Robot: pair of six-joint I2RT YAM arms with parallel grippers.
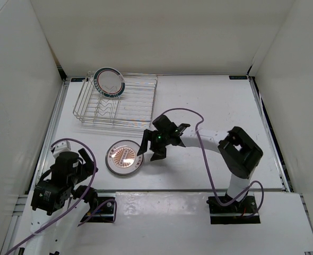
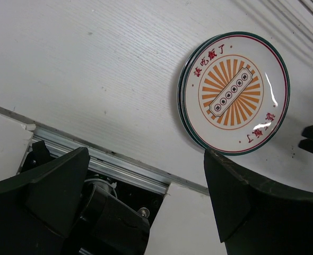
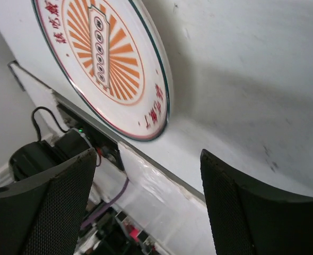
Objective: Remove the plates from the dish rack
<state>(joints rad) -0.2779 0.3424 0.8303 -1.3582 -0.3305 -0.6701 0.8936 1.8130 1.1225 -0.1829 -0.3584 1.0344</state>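
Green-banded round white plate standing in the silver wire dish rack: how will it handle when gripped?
The green-banded plate looks rigid and smooth, so probably slippery between fingers. It stands on edge in the far-left corner of the dish rack, so a nudge could tip or roll it. Probably chips if dropped.

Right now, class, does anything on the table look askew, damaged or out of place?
Only mildly: the two stacked sunburst plates sit slightly misaligned, the lower rim showing along one side. Nothing looks spilled or broken.
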